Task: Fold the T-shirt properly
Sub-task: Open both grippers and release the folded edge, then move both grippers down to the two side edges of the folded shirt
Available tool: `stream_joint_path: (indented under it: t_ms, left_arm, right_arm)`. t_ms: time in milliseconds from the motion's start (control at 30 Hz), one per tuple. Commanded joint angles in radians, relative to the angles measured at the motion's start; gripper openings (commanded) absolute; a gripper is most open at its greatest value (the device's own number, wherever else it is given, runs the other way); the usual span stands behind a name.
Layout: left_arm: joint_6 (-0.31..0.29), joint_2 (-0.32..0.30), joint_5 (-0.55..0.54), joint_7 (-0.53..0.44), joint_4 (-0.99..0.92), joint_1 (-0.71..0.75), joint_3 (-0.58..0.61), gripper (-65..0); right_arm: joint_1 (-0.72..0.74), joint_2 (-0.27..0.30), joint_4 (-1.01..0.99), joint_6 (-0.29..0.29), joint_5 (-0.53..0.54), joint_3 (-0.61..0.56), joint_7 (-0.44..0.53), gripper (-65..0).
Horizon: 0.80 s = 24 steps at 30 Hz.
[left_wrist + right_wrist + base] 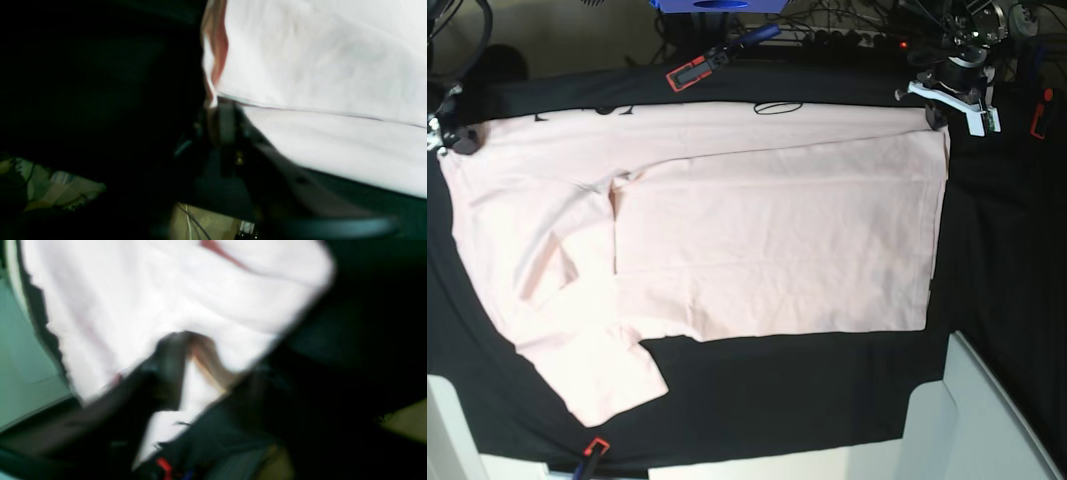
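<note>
A pale pink T-shirt lies spread on a black tablecloth, one long edge folded over. The left gripper and right gripper sit at its far corners; the right one grips no cloth, and whether the left one does cannot be told. Snagged fabric could drag the fold askew.

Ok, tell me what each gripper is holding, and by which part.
The right holds nothing, and for the left it cannot be told: the left gripper and right gripper sit at corners of the T-shirt, but the right one is open and blur hides any grip by the left one.

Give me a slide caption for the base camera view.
Pink T-shirt spread part-folded on black tablecloth, both grippers at its far corners.
</note>
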Motion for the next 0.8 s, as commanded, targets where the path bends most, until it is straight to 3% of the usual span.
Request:
stream_joint_path:
  t_ms: [0,167,267,400,533,667,767]
  left_arm:
    - [0.017,-0.01,-0.003,-0.019,0.019,0.005,-0.031,-46.7]
    - [0.022,-0.015,-0.008,-0.019,0.021,-0.001,-0.111,-43.3]
    - [0.022,-0.016,-0.008,-0.019,0.042,-0.002,-0.17,-43.2]
    - [0.022,-0.016,-0.008,-0.019,0.117,-0.002,-0.218,-43.0]
    - [0.022,-0.016,0.0,-0.007,0.202,-0.007,-0.189,-42.5]
    - [0.022,-0.064,0.001,0.173,0.232,-0.09,-0.1,-42.5]
    - [0.022,-0.085,0.001,0.239,0.229,-0.162,-0.04,-42.5]
  right_arm:
    - [-0.011,-0.006,0.005,-0.019,-0.033,0.041,-0.011,-27.0]
    - [-0.023,-0.061,0.075,-0.042,-0.043,0.181,-0.049,-32.1]
    - [-0.047,-0.078,0.184,-0.097,-0.037,0.207,-0.049,-32.5]
    - [-0.061,-0.092,0.342,-0.108,-0.041,0.22,-0.049,-32.5]
    - [-0.021,-0.033,0.39,-0.108,-0.043,0.15,-0.049,-32.4]
    - [0.085,0.085,0.336,-0.106,-0.052,-0.057,-0.04,-32.4]
    - [0.226,0.135,0.26,-0.099,-0.152,-0.212,-0.028,-32.4]
